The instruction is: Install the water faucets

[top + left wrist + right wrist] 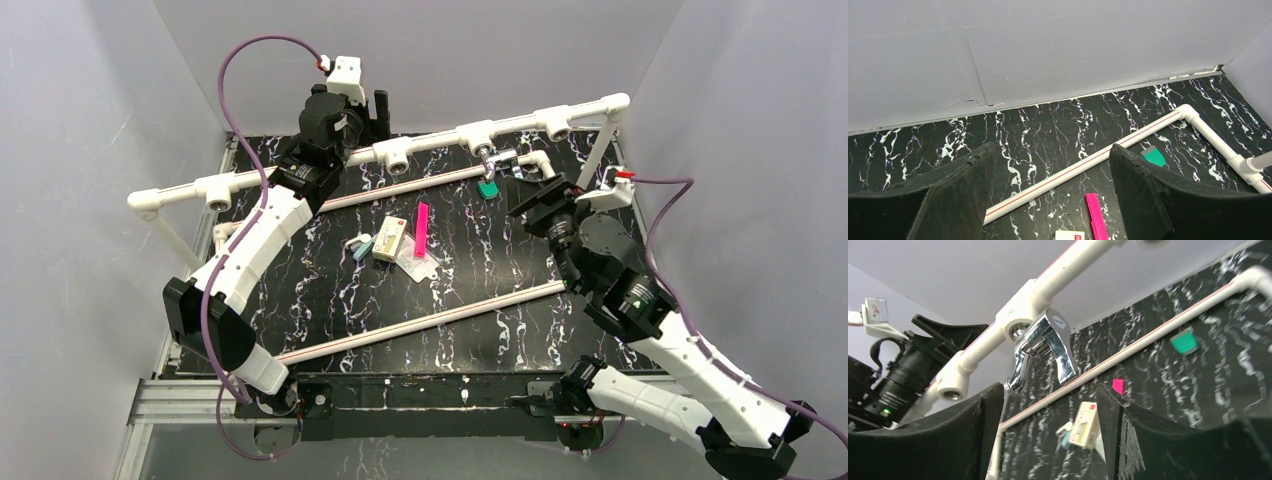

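Note:
A chrome water faucet [1040, 347] hangs from a white tee socket [1020, 322] on the raised pipe rail, spout pointing down. From above, the faucet [497, 160] sits right of the rail's middle. My right gripper [1048, 400] is open just below it. The spout end is above the left fingertip [990, 395], and nothing is between the jaws. My right gripper [527, 200] lies just right of the faucet. My left gripper [1050, 180] is open and empty above the table; from above it [380, 108] is behind the rail at the back left.
Empty tee sockets [397, 155] line the rail [300, 172]. A green square piece [488, 188] lies under the faucet. A small box [389, 238], a pink stick [421, 228] and a plastic bag [418, 265] lie mid-table. Two pipes of the frame cross the black mat.

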